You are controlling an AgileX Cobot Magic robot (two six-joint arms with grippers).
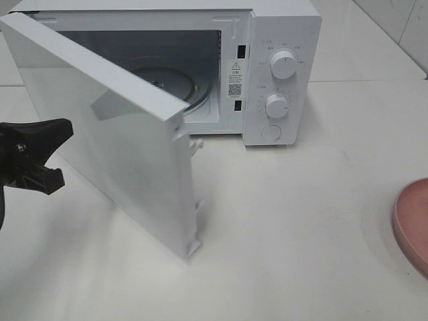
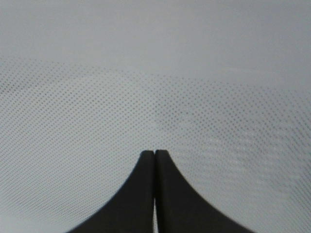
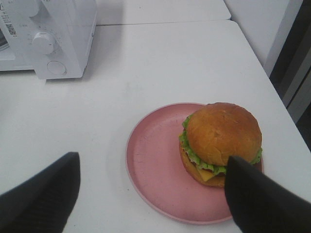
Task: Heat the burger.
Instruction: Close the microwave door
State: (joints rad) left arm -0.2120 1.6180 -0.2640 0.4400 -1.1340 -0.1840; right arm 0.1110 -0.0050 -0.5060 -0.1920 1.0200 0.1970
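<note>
The burger (image 3: 222, 136), with a glossy brown bun, green lettuce and a cheese edge, sits on the right part of a round pink plate (image 3: 155, 170) in the right wrist view. My right gripper (image 3: 153, 162) hovers above the plate, open wide, one fingertip (image 3: 243, 179) just in front of the burger and the other well off to the side. The exterior view shows only the plate's rim (image 1: 413, 224) at the right edge; the burger is out of that frame. My left gripper (image 1: 63, 130) is shut and empty, close to the outer face of the microwave door (image 1: 114, 127); its tips (image 2: 154, 154) point at the dotted mesh.
The white microwave (image 1: 281, 67) stands at the back with its door swung wide toward the front left, the glass turntable (image 1: 180, 80) visible inside. Two knobs and a button are on its right panel. The white table's right edge (image 3: 272, 92) runs close beside the plate.
</note>
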